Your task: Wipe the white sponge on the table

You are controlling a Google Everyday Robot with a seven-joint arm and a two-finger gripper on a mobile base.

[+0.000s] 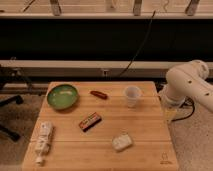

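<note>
The white sponge point(122, 142) lies on the light-wood table point(145, 125), toward the front right, a little tilted. My white arm point(189, 85) comes in from the right, beyond the table's right edge. My gripper point(171, 115) hangs down beside that edge, level with the middle of the table. It is well apart from the sponge, up and to the right of it, and touches nothing I can see.
A green bowl point(62, 96) sits at the back left, a small red object point(98, 94) behind centre, and a translucent cup point(132, 95) at the back right. A red-black packet point(90, 121) lies mid-table. A white capped tube point(43, 142) lies at the front left. A dark wall and cable stand behind.
</note>
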